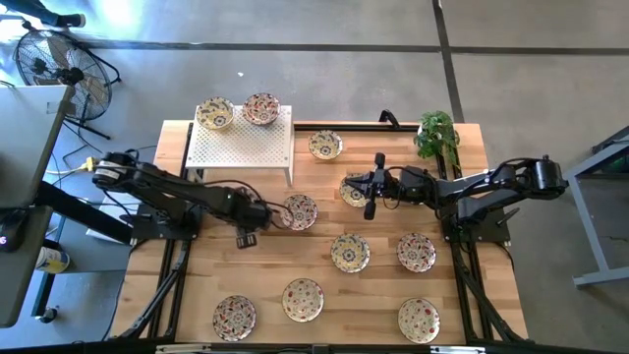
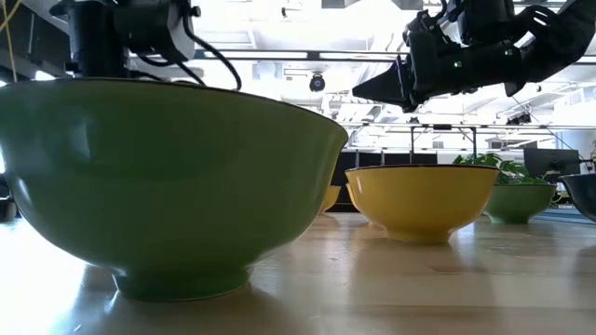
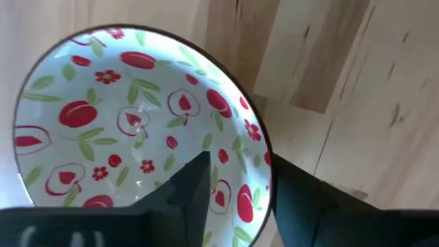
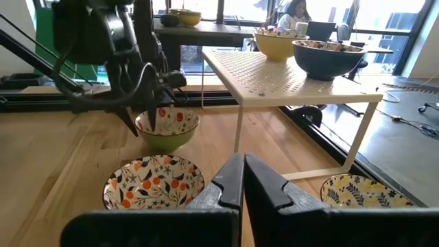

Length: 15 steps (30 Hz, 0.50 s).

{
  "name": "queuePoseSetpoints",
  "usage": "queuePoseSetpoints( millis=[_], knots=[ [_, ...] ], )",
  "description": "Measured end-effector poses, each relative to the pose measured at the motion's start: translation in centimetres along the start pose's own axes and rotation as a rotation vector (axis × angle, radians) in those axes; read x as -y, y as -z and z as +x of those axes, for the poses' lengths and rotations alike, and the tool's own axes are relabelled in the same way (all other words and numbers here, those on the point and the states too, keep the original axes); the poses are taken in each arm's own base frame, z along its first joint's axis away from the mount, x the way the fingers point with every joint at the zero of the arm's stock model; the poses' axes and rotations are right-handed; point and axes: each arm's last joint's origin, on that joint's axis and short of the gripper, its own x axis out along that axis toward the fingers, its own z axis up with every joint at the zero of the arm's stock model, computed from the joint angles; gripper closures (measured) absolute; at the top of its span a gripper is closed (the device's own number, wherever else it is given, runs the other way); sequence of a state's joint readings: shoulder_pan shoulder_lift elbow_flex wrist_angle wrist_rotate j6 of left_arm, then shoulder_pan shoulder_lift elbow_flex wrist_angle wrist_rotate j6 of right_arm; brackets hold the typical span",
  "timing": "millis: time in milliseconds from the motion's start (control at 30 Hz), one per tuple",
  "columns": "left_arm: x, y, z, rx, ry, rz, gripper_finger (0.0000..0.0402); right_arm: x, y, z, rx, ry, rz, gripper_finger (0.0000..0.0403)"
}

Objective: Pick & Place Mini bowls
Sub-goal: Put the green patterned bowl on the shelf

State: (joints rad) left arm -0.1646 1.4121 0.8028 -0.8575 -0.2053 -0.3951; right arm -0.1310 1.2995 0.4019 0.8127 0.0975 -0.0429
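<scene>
Wooden tabletop (image 1: 197,295) carries a white perforated rack (image 1: 241,147) at the far left, with two mini bowls on top: one (image 1: 214,114) on the left and one (image 1: 261,108) right of it.

Rest of the mini bowls are spread over the tabletop. One (image 1: 325,145) sits just right of the rack, one (image 1: 354,190) lies under the right arm, two are mid-table (image 1: 350,252) (image 1: 416,252), and three are along the near edge (image 1: 234,317) (image 1: 303,299) (image 1: 419,320). A leafy green plant (image 1: 438,134) stands at the far right corner.

Left arm reaches in from the left. Left claw (image 1: 279,214) is at the green-sided bowl with the red fruit pattern (image 1: 300,211), left of centre on the tabletop. In the left wrist view one finger (image 3: 192,195) is inside the bowl and the other sits outside the rim, so the wall is between them. Jaws part open and straddling the rim; cannot tell if they press on it. Bowl is upright on the wood.

Right arm reaches in from the right. Right claw (image 1: 372,187) hovers over the tabletop right of that bowl, fingers pinched together, holding nothing. It points toward the left claw and the rack.
</scene>
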Motion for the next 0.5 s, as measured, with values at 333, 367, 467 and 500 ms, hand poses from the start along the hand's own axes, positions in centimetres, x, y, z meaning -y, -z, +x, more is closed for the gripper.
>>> queuePoseSetpoints(
  millis=[333,367,467,500],
  knots=[
    [0.2,-0.5,-1.0,0.001,0.022,0.006,0.0390,0.0,0.0,0.0,0.000,0.000,-0.001,0.0402],
    [0.1,-0.7,-1.8,0.017,0.039,0.005,0.0387,0.0,0.0,0.0,0.000,0.000,-0.001,0.0402],
    [0.0,-1.5,-4.5,0.087,0.113,0.007,0.0389,0.0,0.0,0.0,0.000,0.000,-0.001,0.0401],
    [-0.2,-1.7,-5.8,0.118,0.129,0.009,0.0392,0.0,0.0,0.0,-0.001,0.000,-0.001,0.0401]
  ],
)
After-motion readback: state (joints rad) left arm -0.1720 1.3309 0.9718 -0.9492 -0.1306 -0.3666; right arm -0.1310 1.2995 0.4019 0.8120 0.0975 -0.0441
